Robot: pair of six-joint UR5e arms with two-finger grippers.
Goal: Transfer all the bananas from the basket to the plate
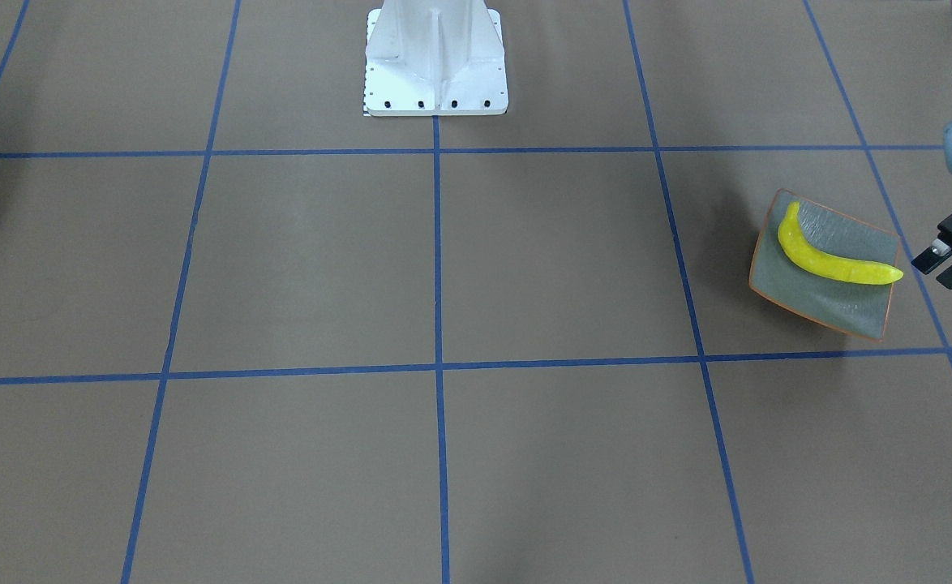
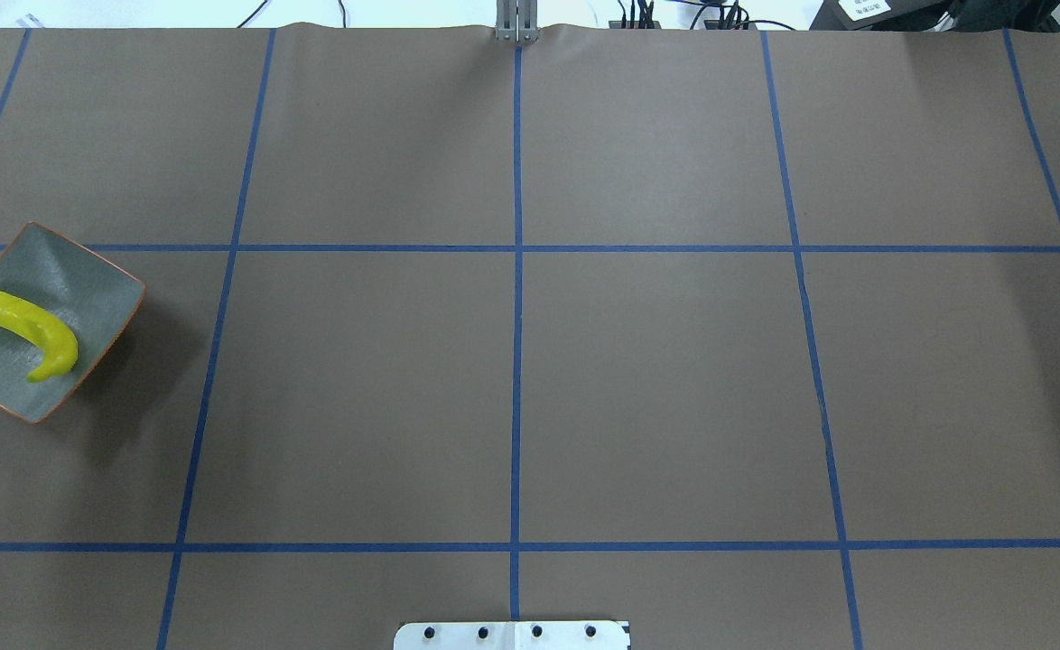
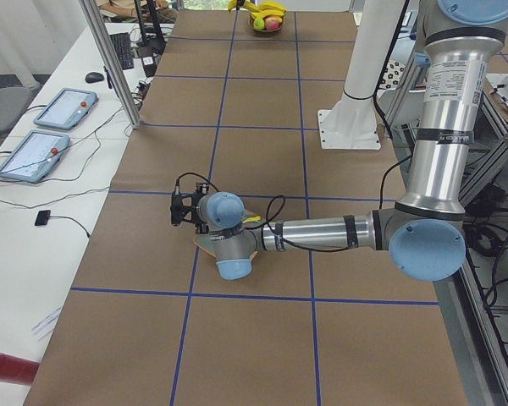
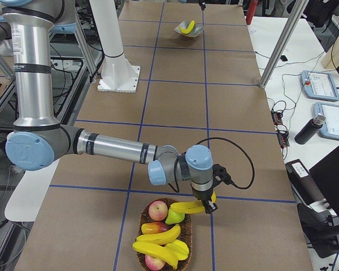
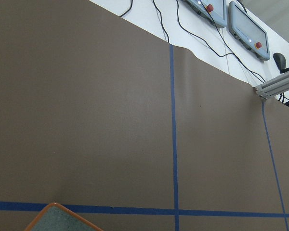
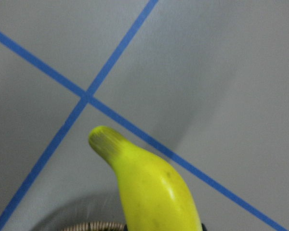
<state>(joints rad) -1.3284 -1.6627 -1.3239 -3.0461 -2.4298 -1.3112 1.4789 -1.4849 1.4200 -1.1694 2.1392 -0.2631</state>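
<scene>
1. Grasp state: the right gripper [image 4: 209, 203] is clamped on a banana [image 4: 186, 207]. I judge this from the wrist view, where the fruit fills the frame right under the camera with its stem end pointing away. The fingers themselves barely show.
2. Beside that gripper sits the wicker basket [image 4: 140, 257]. Two more bananas [image 4: 158, 234] lie in it among apples [image 4: 157, 210]. The gripped banana hangs just above the rim, apart from the fruit beneath.
3. The left gripper [image 1: 948, 261] is spread and empty, its fingertips just beside the outer edge of the plate [image 1: 849, 312]. One banana [image 1: 837, 264] already lies across the plate, with one end toward those fingertips.
4. Step in hand, as I read it: carry the second banana away from the basket. The plate is well apart from the right gripper, at the table's far end, so a hand-over or a long reach looks likely.
5. To do it well:
   - Lift straight up until clear of the rim before moving sideways.
   - Keep the grip near mid-length so the glossy curve does not pivot.
   - Set it down beside the plated banana, not on top of it.
</scene>
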